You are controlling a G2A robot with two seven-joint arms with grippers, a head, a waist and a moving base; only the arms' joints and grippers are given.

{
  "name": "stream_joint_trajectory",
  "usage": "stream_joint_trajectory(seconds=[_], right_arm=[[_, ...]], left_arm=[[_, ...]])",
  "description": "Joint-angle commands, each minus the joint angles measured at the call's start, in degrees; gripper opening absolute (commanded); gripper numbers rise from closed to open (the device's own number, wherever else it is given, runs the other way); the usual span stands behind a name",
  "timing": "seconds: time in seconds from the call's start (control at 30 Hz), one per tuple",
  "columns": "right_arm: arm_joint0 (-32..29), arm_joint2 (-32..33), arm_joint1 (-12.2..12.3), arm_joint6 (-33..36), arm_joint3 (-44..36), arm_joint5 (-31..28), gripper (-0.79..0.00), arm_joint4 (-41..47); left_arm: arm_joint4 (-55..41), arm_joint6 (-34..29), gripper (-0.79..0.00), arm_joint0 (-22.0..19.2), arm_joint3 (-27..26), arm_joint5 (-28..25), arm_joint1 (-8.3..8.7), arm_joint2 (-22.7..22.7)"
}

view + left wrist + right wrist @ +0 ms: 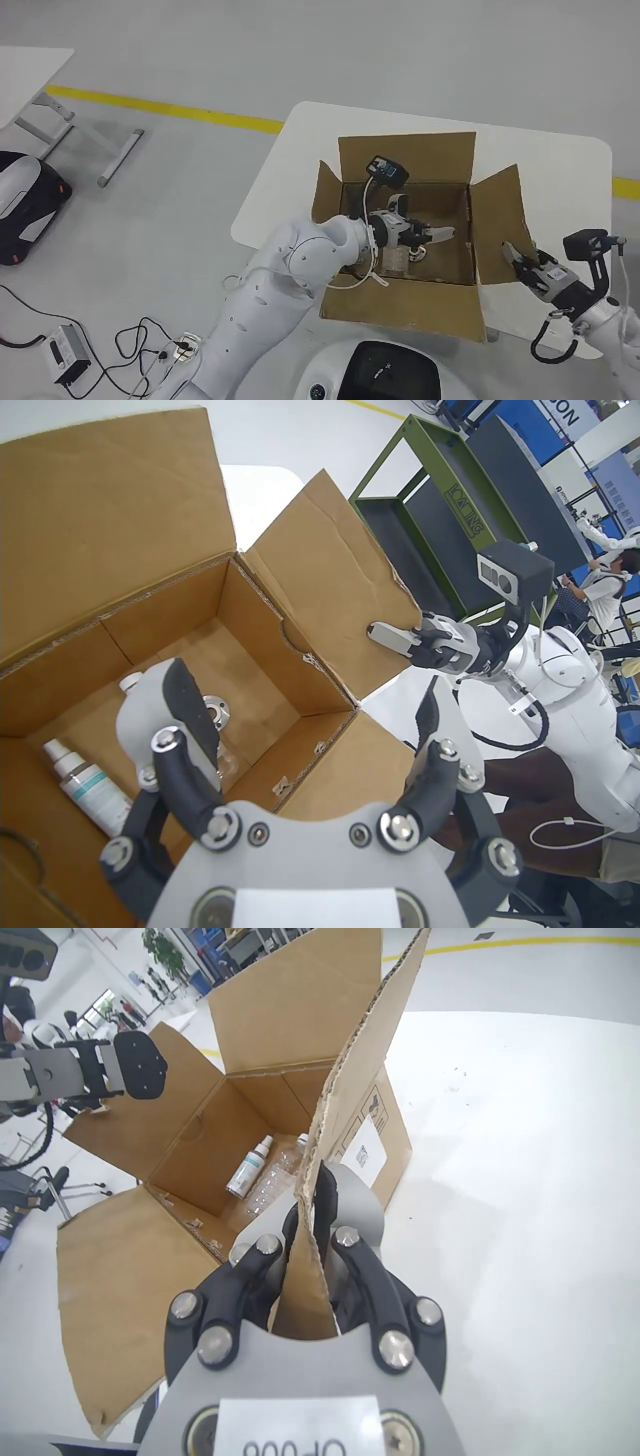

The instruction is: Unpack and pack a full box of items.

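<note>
Right gripper [312,1200]: pressed together on the edge of a cardboard flap, the board sandwiched between its pads. This pinch probably serves to hold the flap back, away from the opening.
Left gripper [305,710]: fingers spread wide with nothing between them. It hangs over the open box and points sideways across it, and the wide spread suits a grasp not yet made.
Side flap [350,1053]: the flap on the right arm's side, raised and leaning outward under the pinch. It does not droop over the opening.
Box [400,300]: stands on the table with all four flaps folded open, so the other arm can reach the inside.
Spray bottle [85,785]: lies on its side on the box floor, just beside the clear bottle and below the spread fingers.
Clear plastic bottle [272,1178]: also lies flat on the floor of the box, next to the spray bottle. It looks within reach of the left gripper.
Table [560,160]: white, with the box set near the robot's edge of it.
Likely step: one arm steadies the flap while the other readies to pick an item from inside.
</note>
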Motion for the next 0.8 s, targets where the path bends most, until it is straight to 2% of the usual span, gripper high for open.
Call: stream_joint_trajectory(seconds=[0.0, 0.3, 0.53, 0.77], right_arm=[[-0.7, 0.1, -0.1, -0.2, -0.8, 2.3, -0.785, 1.0], [-4.8, 2.0, -0.5, -2.6, -5.0, 9.7, -0.785, 5.4], [-8.2, 2.6, -1.3, -8.8, -6.6, 13.9, -0.785, 11.7], [-11.0, 3.6, -1.6, -11.2, -8.6, 18.3, -0.785, 11.4]], left_arm=[[0.1, 0.0, 0.0, 0.0, 0.0, 0.1, 0.07, 0.0], [-0.1, 0.3, 0.0, -0.4, 0.0, 0.4, 0.27, 0.6], [-0.1, 0.6, 0.0, -0.4, -0.1, 0.5, 0.46, 1.0], [0.0, 0.8, 0.0, -0.2, -0.3, 0.5, 0.67, 1.2]])
